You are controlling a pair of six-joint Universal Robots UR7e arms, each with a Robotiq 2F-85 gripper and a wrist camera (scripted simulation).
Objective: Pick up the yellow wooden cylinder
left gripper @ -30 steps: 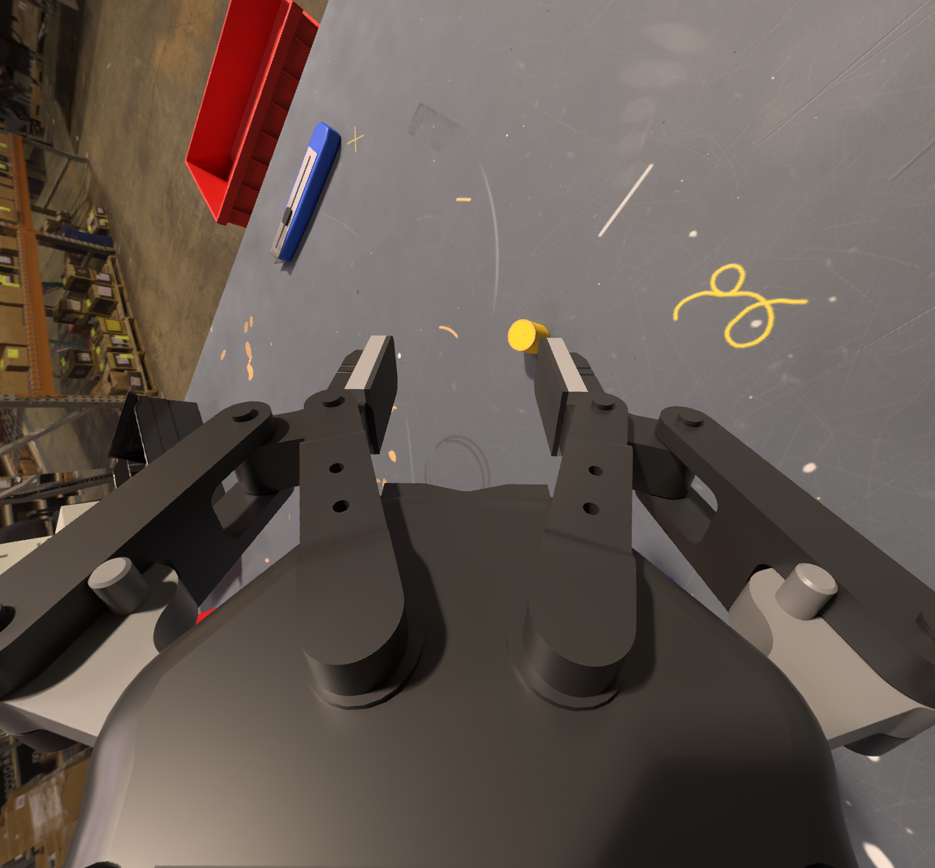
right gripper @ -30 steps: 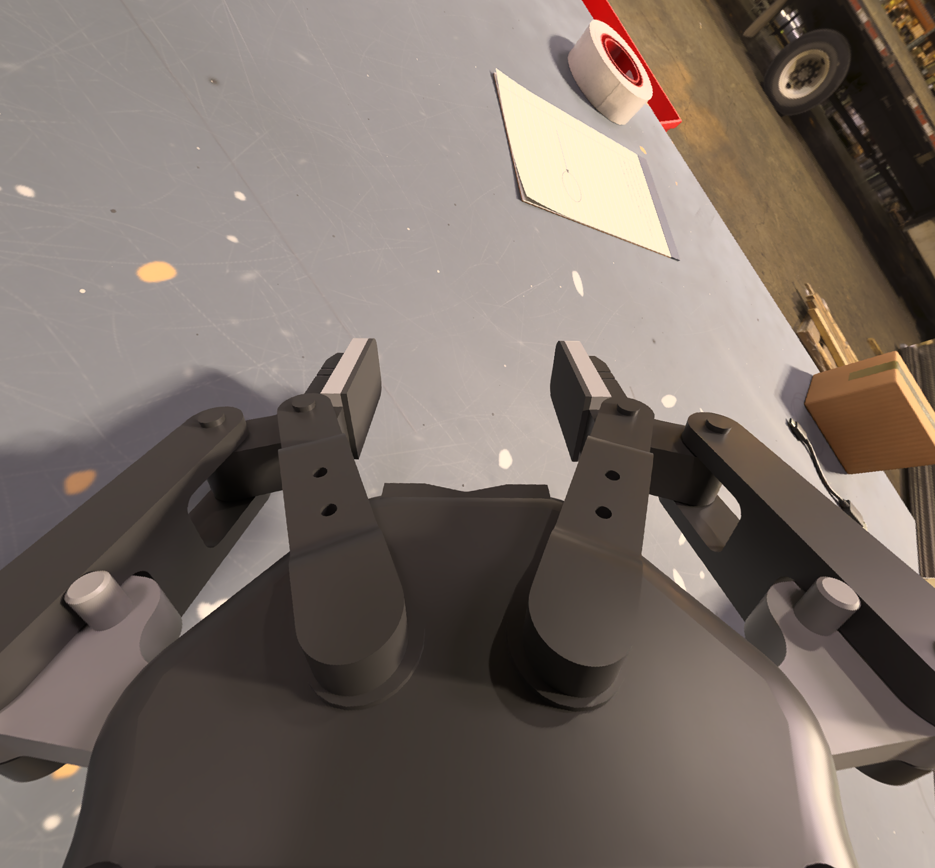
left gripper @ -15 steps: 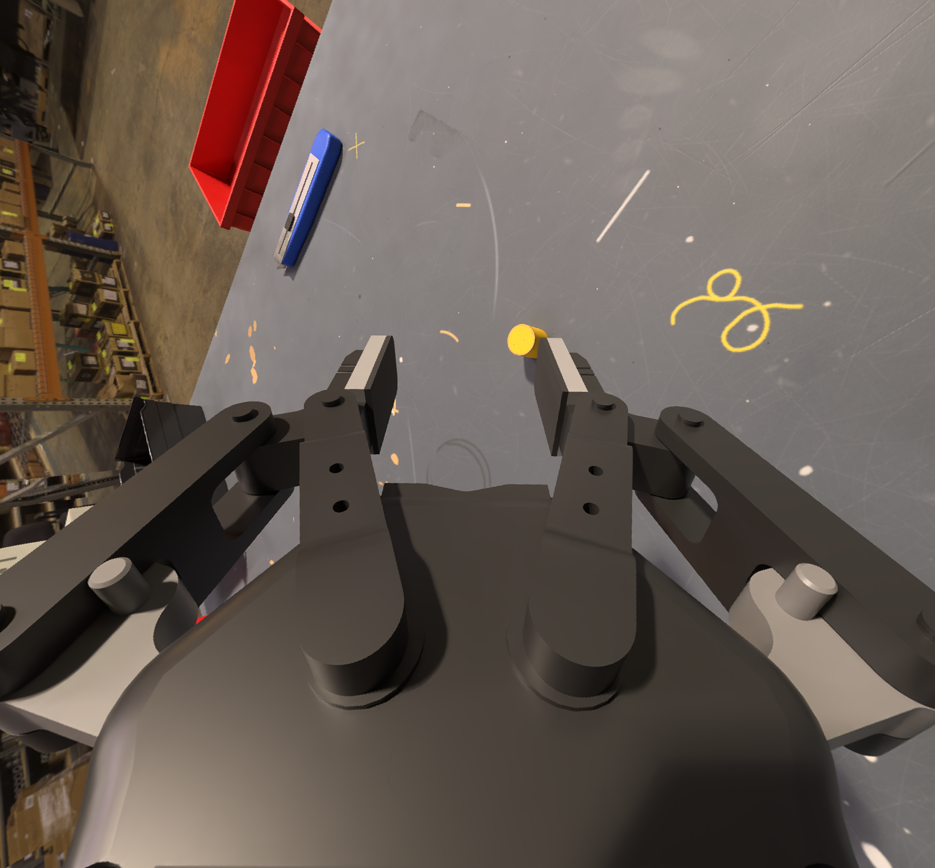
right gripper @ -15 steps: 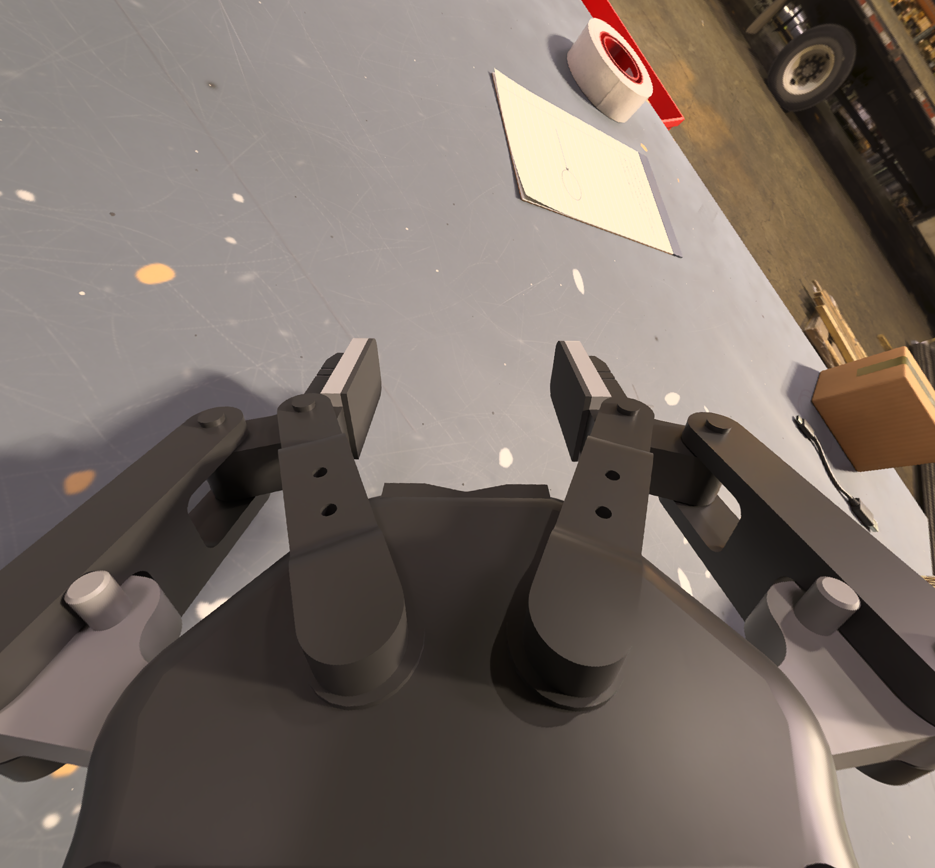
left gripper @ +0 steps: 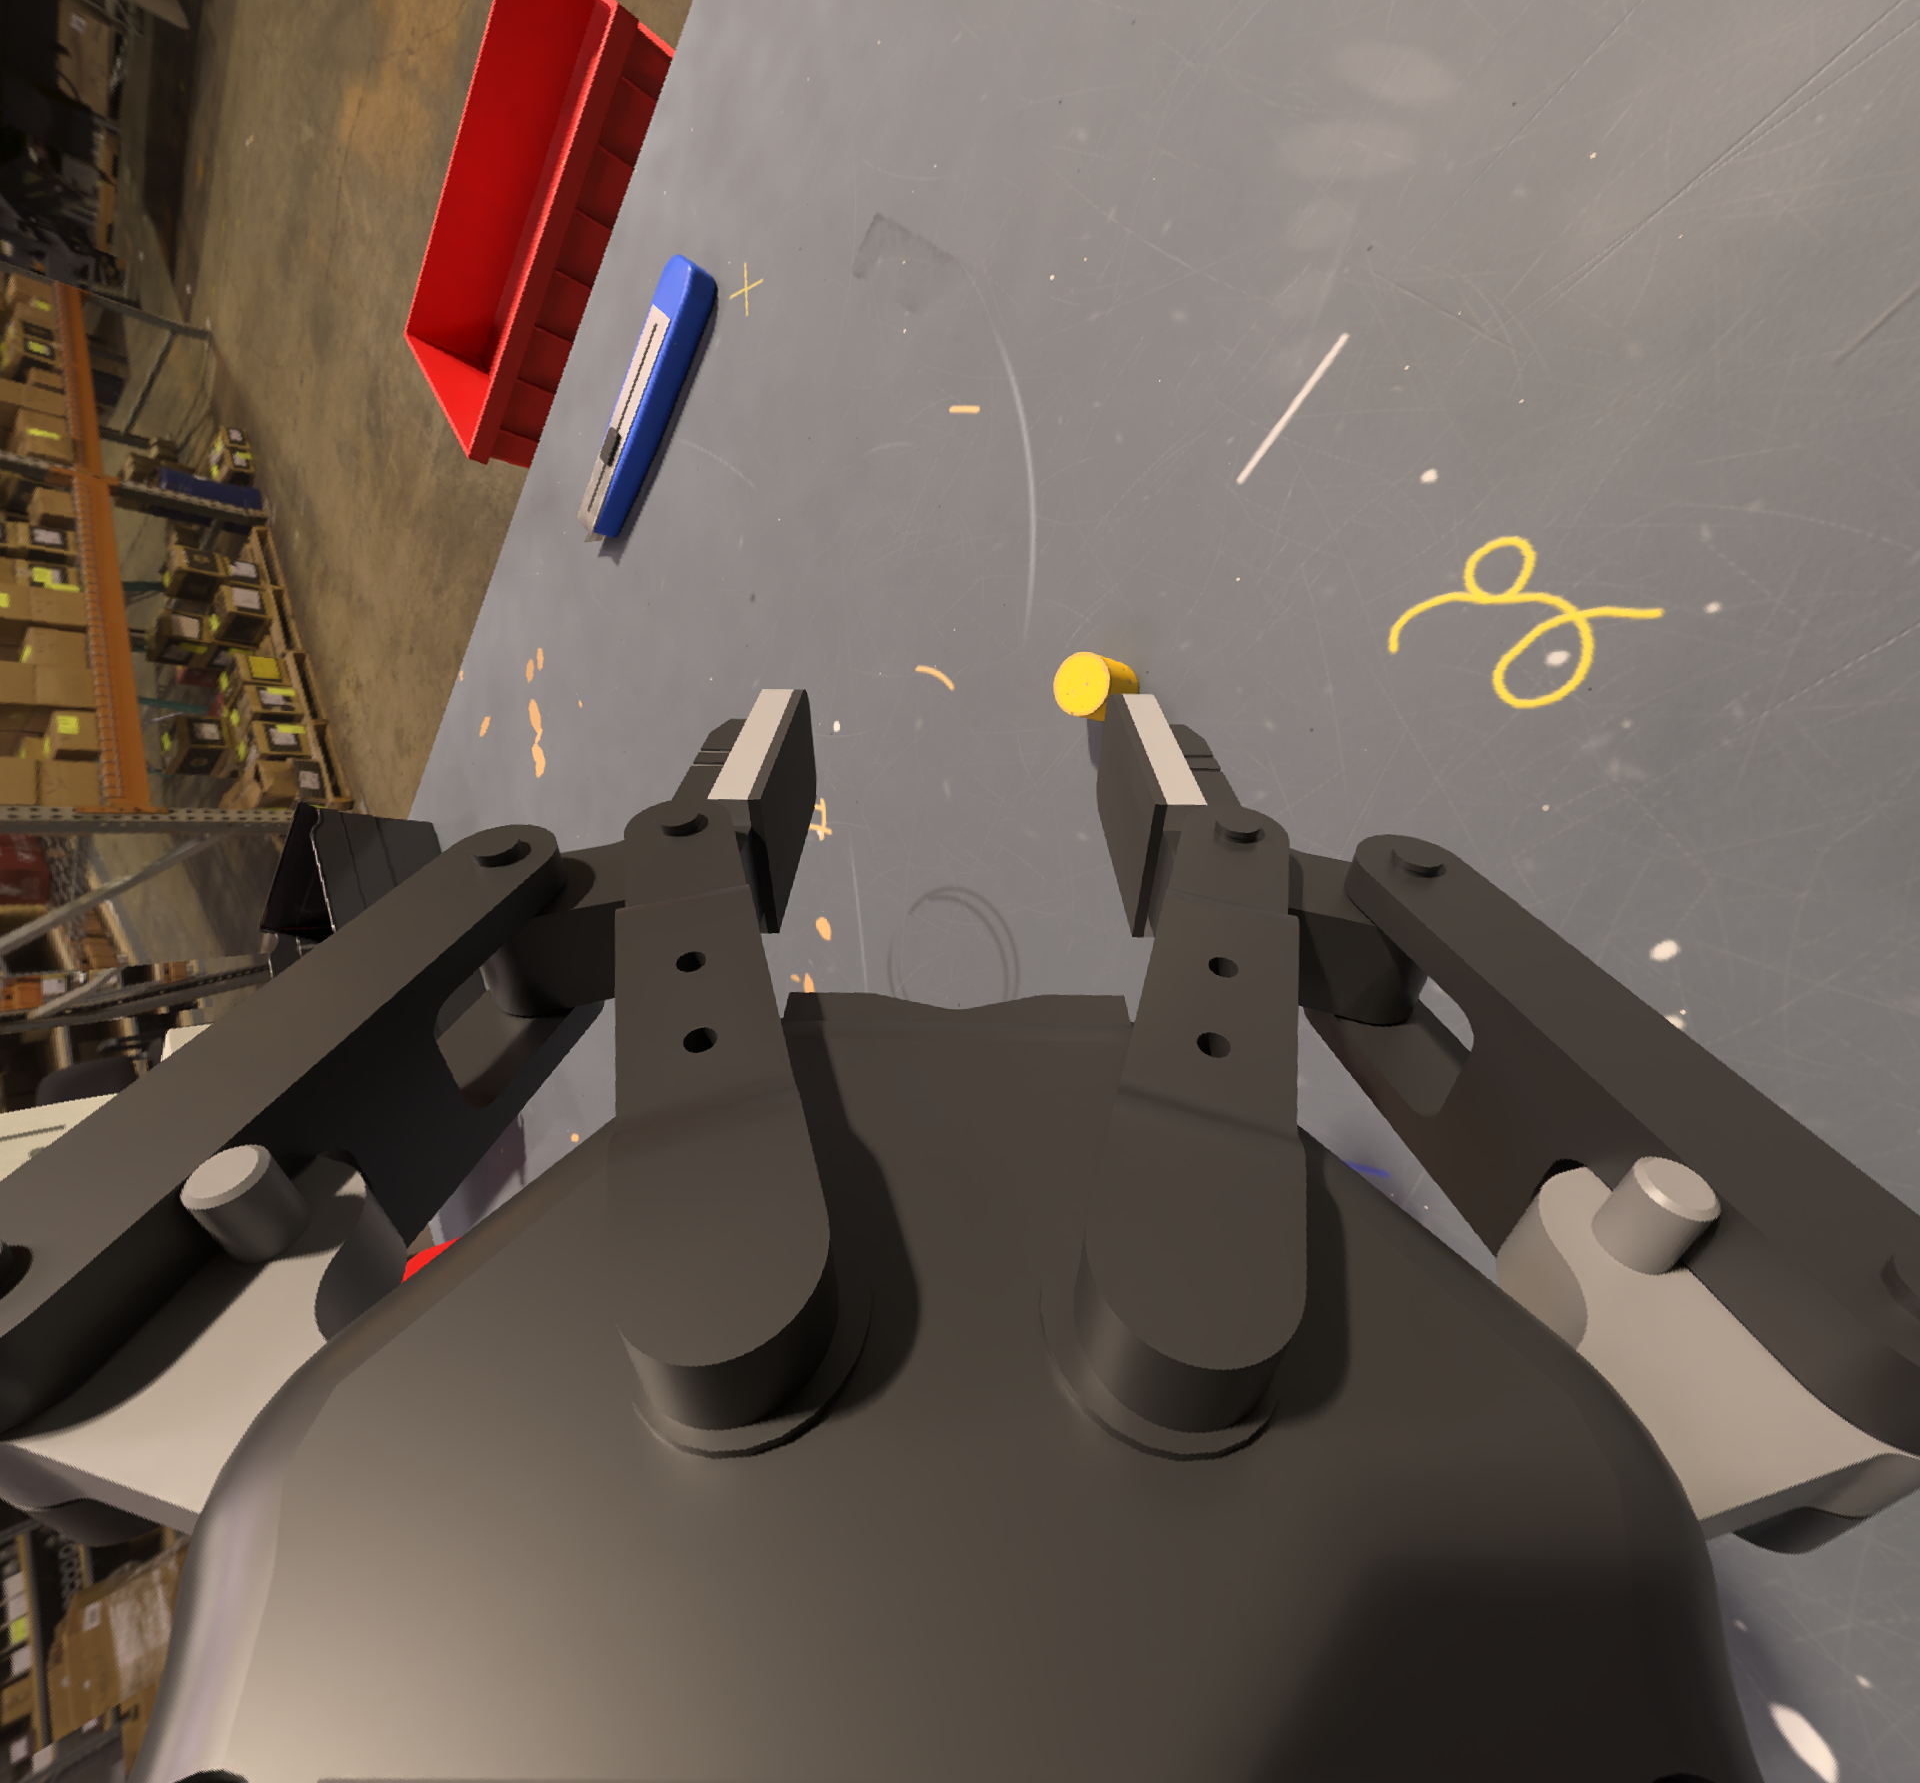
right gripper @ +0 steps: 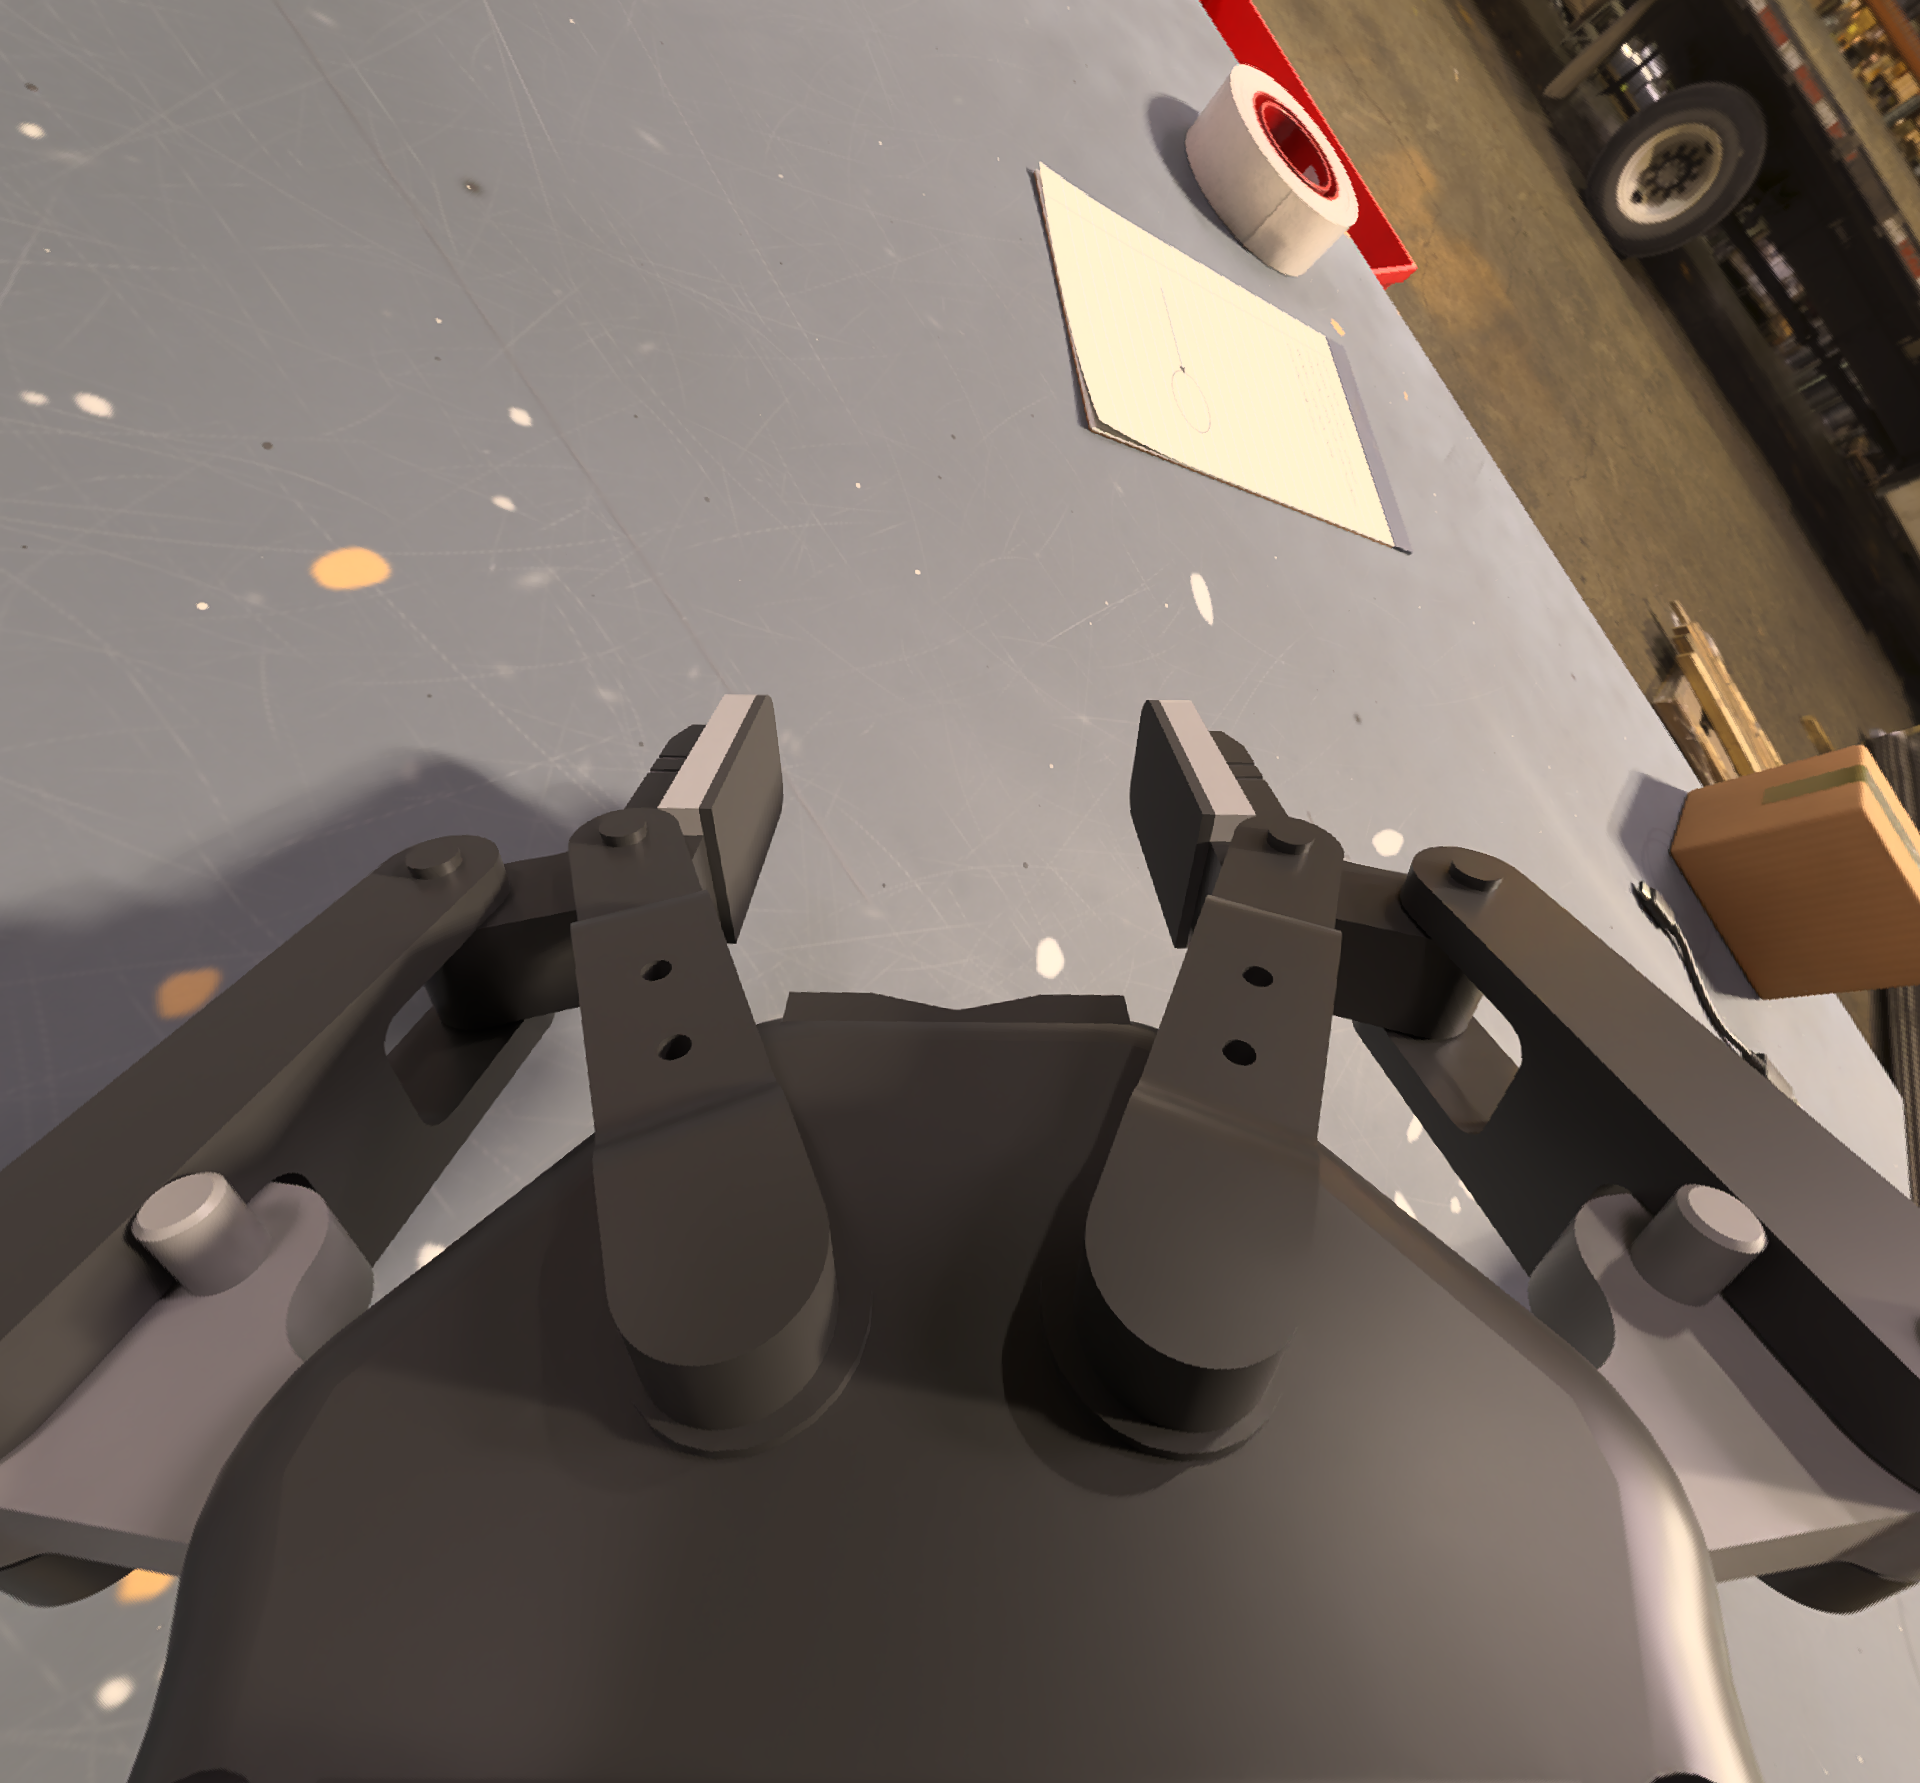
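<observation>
A small yellow wooden cylinder (left gripper: 1089,685) lies on its side on the grey table (left gripper: 1351,175), its round end facing me. In the left wrist view it sits just beyond the tip of the right finger (left gripper: 1158,757), which hides part of it. My left gripper (left gripper: 956,746) is open and empty, above the table, with the cylinder off to the right of the gap. My right gripper (right gripper: 956,757) is open and empty over bare table (right gripper: 520,227); the cylinder does not show in the right wrist view.
A blue utility knife (left gripper: 649,398) and a red bin (left gripper: 520,195) lie at the table's left edge. In the right wrist view a white tape roll (right gripper: 1273,164), a paper sheet (right gripper: 1210,362), a red bin (right gripper: 1288,102) and a cardboard box (right gripper: 1808,866) line the right edge.
Both wrist views have shifted slightly: the table objects have drifted a little in the frames. The cylinder stays at the left gripper's right fingertip. Both grippers stay open.
</observation>
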